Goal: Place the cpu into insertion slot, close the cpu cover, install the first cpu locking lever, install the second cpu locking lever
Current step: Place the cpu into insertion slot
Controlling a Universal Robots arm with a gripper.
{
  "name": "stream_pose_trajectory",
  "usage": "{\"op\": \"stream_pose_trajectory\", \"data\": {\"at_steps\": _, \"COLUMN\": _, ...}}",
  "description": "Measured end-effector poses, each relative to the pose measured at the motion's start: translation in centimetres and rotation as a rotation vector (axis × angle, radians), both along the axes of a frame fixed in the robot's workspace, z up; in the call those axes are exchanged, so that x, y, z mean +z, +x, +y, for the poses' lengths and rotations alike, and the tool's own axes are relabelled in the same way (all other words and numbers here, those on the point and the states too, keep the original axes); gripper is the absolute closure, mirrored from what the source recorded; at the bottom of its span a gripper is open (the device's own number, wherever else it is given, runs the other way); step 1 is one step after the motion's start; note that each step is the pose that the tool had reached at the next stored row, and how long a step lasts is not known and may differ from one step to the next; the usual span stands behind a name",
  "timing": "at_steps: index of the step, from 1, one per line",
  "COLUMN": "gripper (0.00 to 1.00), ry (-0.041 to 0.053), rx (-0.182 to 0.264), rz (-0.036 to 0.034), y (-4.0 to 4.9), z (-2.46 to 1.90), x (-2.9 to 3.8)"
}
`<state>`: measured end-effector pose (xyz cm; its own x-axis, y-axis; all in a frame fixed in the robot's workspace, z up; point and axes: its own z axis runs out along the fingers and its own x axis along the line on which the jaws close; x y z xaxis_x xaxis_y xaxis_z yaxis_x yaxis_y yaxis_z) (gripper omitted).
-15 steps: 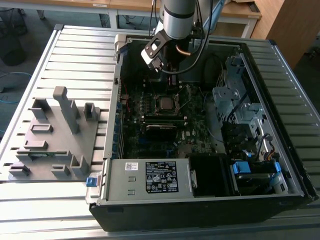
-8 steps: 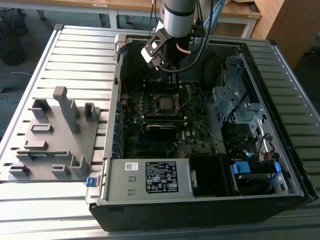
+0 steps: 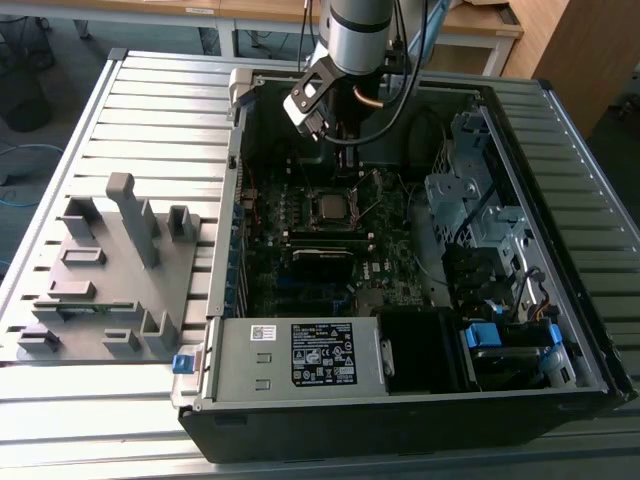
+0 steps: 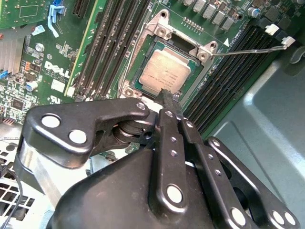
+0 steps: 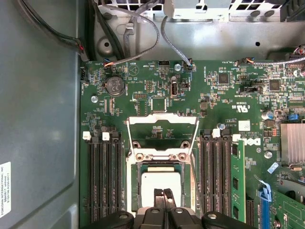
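The cpu (image 5: 161,185), a dull grey square chip, lies flat in the insertion slot (image 5: 135,183), the black socket with a silver rim on the green board. My gripper (image 5: 163,194) hangs just above the chip's near edge, its fingers shut together and holding nothing. In the second wrist view the gripper (image 4: 167,96) tapers to a point over the cpu (image 4: 164,71). The cpu cover (image 5: 162,119), a silver frame with a cut-out centre, is swung open away from the socket. A thin wire locking lever (image 4: 248,50) sticks out sideways, unlatched. In the exterior view the arm (image 3: 350,40) stands over the insertion slot (image 3: 333,208).
Long black memory slots (image 5: 102,181) flank the socket on both sides. The open computer case has a drive cage (image 3: 480,210) on the exterior view's right and a power supply (image 3: 310,355) in front. A grey fixture (image 3: 100,270) sits outside the case. Cables (image 5: 143,24) run along the far wall.
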<state>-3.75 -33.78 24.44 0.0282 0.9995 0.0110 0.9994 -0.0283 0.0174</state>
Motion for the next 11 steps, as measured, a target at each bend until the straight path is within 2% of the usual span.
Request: {"op": "stream_pose_trajectory", "data": {"at_steps": 11, "gripper": 0.9, "ry": 0.0001, "rx": 0.0, "rz": 0.0, "y": 0.02, "z": 0.0, "x": 0.32}}
